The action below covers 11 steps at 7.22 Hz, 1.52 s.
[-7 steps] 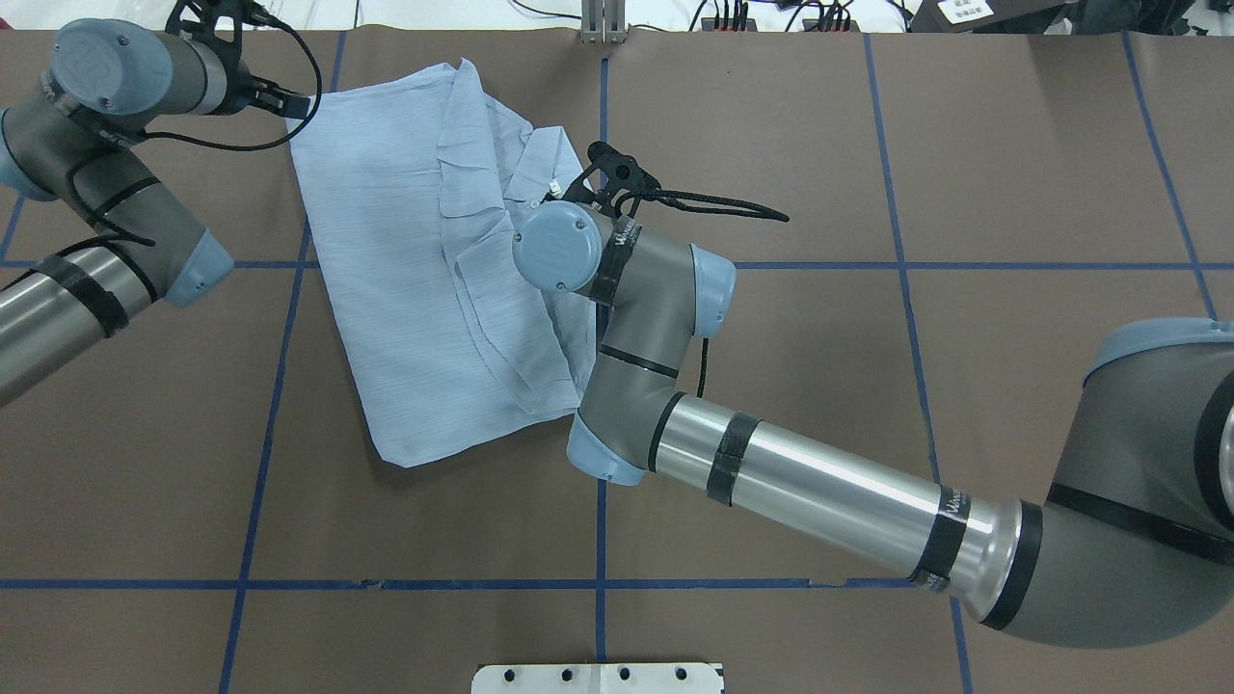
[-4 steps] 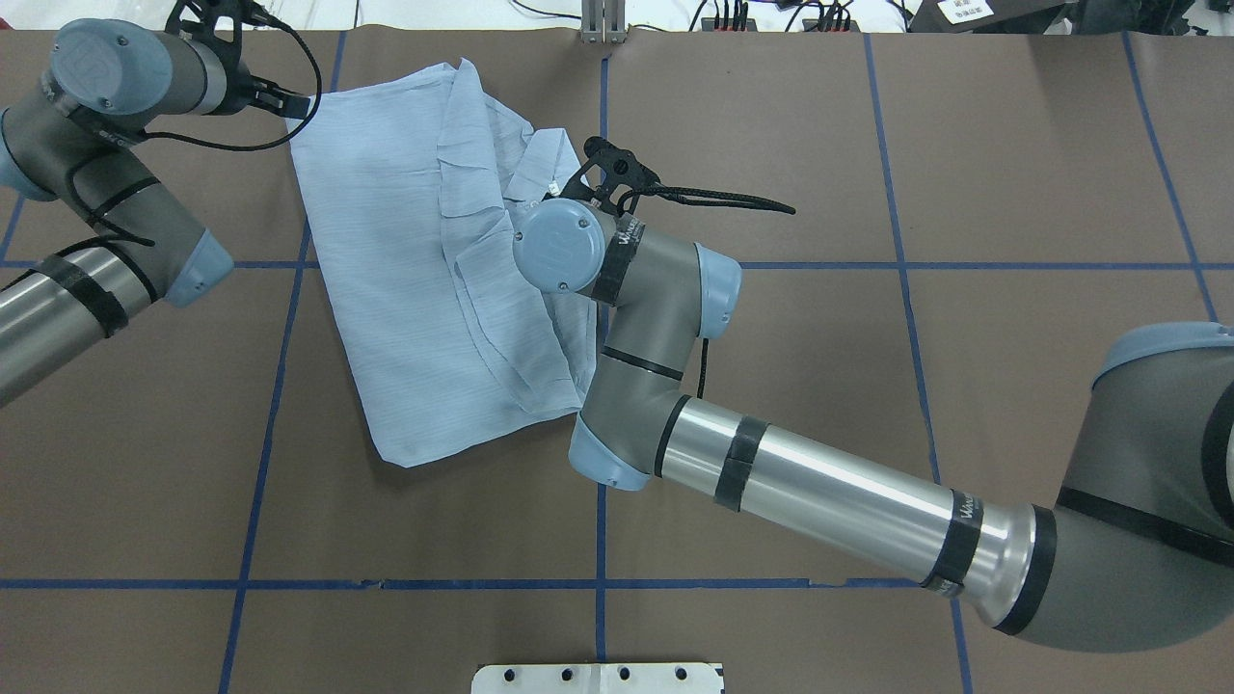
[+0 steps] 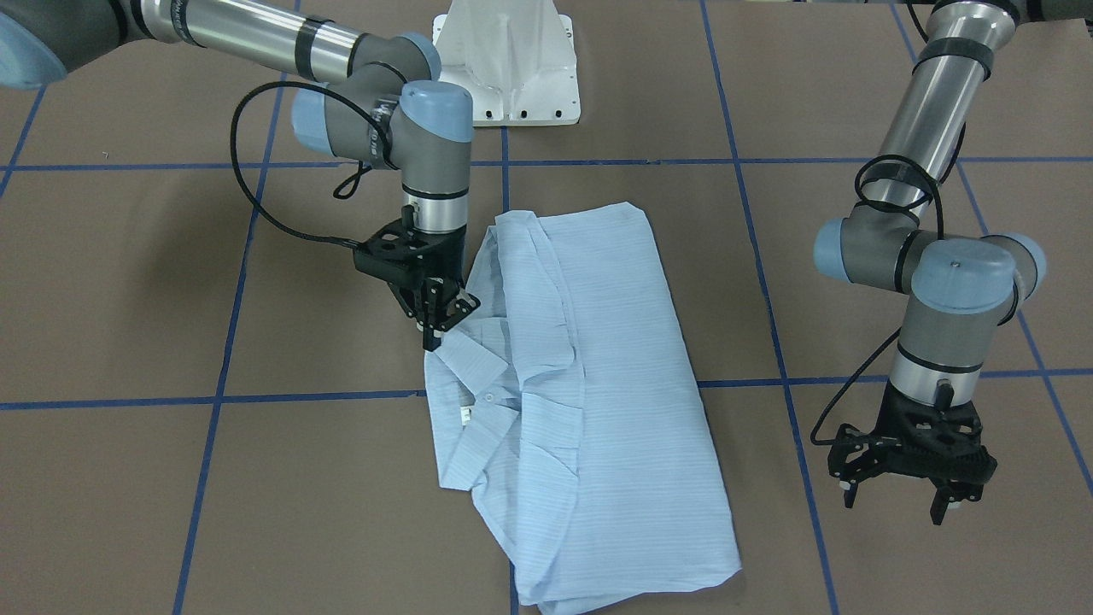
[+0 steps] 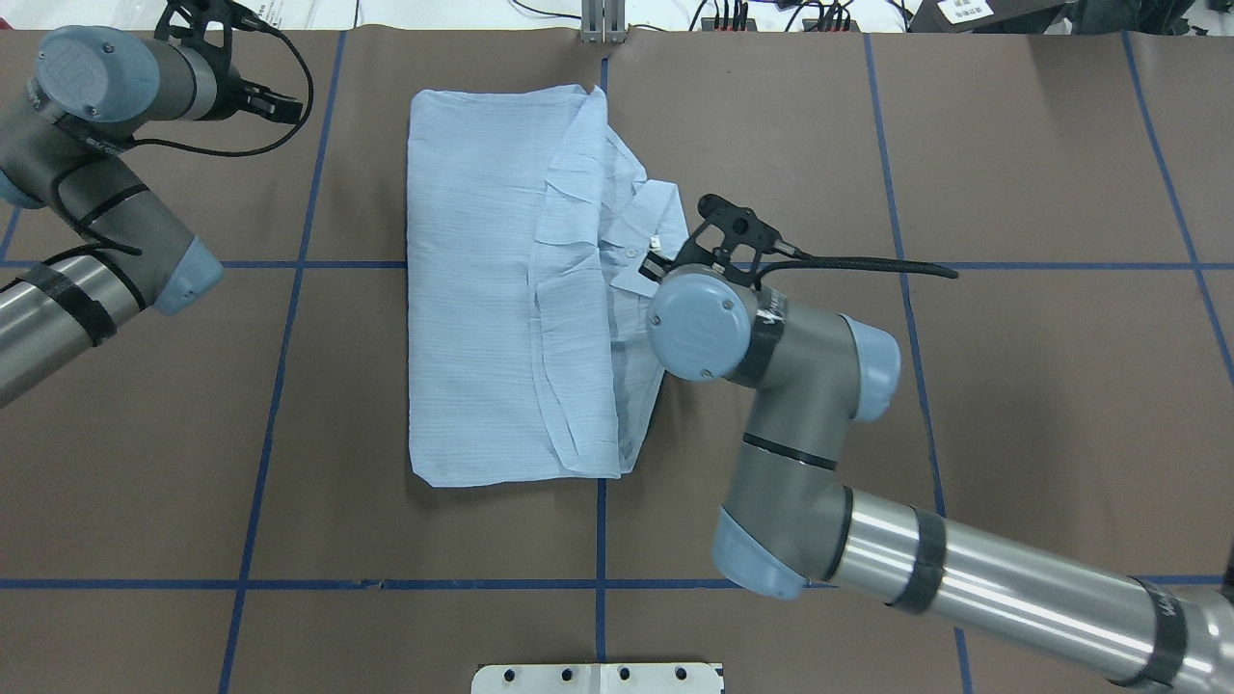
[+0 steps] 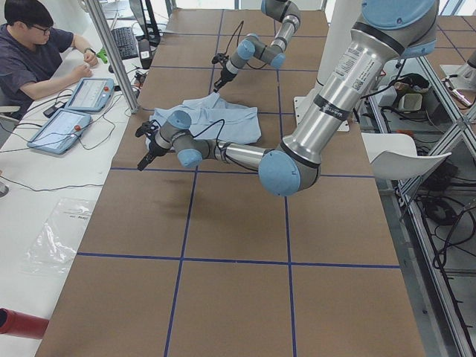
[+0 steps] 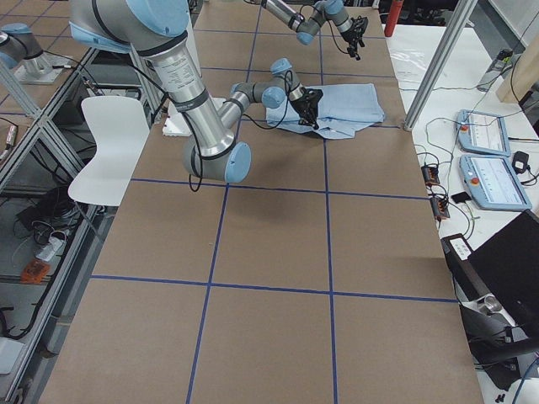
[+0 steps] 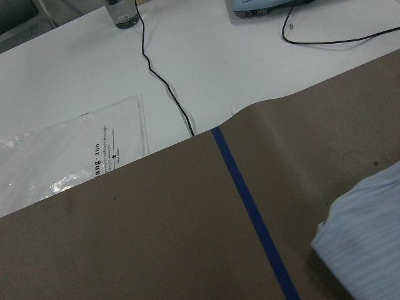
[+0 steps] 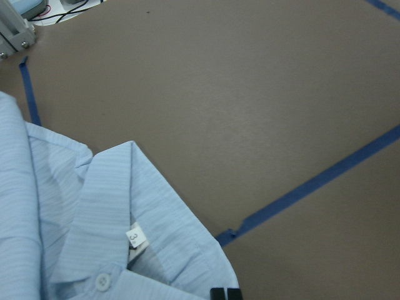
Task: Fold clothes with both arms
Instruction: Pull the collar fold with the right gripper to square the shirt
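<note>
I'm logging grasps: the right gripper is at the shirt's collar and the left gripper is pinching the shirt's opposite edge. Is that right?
No. The left gripper pinches nothing: the exterior front-facing view shows it open above the table, apart from the shirt. The right gripper is at the shirt's collar, as stated.

Taken in a research lab, marked by a table [image 5: 223, 305] gridded with blue tape [image 5: 223, 260], aluminium posts [image 5: 113, 52] and an operator [image 5: 30, 56] beside control tablets [image 5: 91, 94].

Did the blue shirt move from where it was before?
Yes. The shirt slid rightward in the overhead view, now crossing the middle blue tape line.
</note>
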{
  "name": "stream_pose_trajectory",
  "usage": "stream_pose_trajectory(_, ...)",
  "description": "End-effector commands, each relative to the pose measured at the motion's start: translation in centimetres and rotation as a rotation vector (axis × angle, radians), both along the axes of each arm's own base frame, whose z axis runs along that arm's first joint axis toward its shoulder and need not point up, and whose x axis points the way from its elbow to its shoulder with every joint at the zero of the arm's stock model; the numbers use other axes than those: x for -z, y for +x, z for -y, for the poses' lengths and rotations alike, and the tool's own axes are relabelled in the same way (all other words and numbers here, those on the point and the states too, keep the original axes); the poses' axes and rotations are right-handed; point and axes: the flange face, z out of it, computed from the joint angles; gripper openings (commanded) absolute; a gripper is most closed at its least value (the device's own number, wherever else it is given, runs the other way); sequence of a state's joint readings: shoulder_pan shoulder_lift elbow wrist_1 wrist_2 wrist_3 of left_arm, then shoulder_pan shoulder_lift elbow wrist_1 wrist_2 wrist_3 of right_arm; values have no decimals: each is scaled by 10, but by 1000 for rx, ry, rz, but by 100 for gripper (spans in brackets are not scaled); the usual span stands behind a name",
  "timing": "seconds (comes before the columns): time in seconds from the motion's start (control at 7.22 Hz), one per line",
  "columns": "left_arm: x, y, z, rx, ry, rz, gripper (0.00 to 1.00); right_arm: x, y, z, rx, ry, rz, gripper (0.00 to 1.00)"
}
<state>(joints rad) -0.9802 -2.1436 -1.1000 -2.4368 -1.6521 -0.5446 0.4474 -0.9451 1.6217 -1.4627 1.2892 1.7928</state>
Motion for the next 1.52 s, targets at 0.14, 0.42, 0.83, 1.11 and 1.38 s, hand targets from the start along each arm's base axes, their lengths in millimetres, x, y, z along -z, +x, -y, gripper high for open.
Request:
stream_pose_trajectory(0.14,2,-1,-2,-3,3,-4,100,-29,36,-35,26,20,-34,0)
stream_pose_trajectory(0.42,3,0,-2,-8,3,-7,100,-37,43,-27,78,66,-95,14)
stream_pose_trajectory(0.83,4,3,-4,-29,-4,-20,100,-23,85,11,290,91,-131,100)
stream_pose_trajectory(1.11,3,3,-4,-33,-7,-21,100,8,79,30,356,120,-115,100)
stream_pose_trajectory(1.38,3,3,-4,-34,-8,-20,100,74,4,71,358,84,-134,100)
